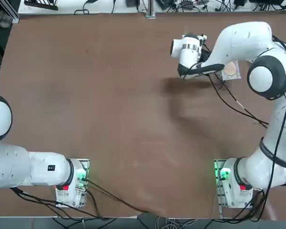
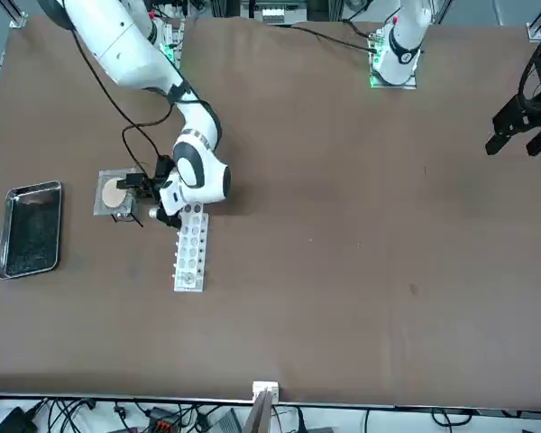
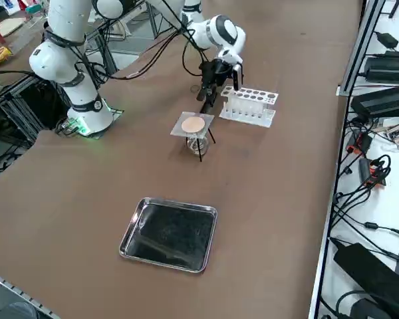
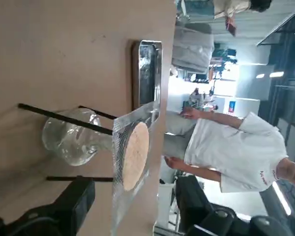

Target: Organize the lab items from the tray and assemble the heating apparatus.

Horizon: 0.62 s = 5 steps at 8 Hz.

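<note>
At table's left edge, front view: metal tray (image 2: 32, 229) lies flat with nothing in it, well apart from everything else.
Mesh: grey square mesh (image 2: 114, 194) with its round tan centre sits level on top of the stack, right of the tray.
Ring stand: black wire ring stand (image 3: 203, 143) carries the mesh; its thin legs (image 4: 64, 118) straddle the burner and reach the tabletop.
Burner: small clear glass burner (image 4: 71, 140) stands under the mesh, between the stand's legs.
Right gripper: right gripper (image 2: 144, 200) hovers just beside the stack on the rack's side, fingers spread wide and empty; in the wrist view the two black fingertips (image 4: 78, 199) flank the near edge of the mesh without touching it.
Rack: white test-tube rack (image 2: 191, 248) lies on the table just right of the gripper, its near end below the wrist.
Table: brown tabletop (image 2: 361, 225) is bare to the right of the rack.
Person: a person in a white shirt (image 4: 236, 147) stands beyond the table's far edge, seen only in the wrist view.
</note>
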Available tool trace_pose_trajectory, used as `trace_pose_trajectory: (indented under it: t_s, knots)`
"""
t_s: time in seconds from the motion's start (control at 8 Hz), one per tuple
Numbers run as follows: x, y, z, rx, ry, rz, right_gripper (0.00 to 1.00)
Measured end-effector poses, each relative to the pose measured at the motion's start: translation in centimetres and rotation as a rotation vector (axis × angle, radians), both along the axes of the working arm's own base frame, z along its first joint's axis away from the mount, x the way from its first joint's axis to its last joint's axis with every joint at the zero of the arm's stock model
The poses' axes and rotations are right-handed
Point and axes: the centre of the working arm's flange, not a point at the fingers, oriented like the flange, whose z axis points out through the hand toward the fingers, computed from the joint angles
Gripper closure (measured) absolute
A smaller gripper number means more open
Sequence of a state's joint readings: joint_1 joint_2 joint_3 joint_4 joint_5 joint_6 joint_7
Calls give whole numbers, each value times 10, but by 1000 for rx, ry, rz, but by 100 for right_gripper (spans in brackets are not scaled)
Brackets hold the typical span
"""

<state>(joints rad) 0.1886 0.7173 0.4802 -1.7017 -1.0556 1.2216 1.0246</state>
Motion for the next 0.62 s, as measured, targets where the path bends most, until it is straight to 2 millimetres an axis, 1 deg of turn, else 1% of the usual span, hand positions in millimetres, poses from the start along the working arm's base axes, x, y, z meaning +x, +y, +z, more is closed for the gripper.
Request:
trace_pose_trajectory:
  t_s: [0.12,0.25,0.38,0.5,0.62]
  knots:
    - [4,9,9,42,-8,-27,0]
    - [13,20,25,94,-28,-55,0]
    - [24,30,48,152,-46,-73,0]
    - [35,38,75,210,-56,-86,0]
    - [42,41,106,262,-58,-97,0]
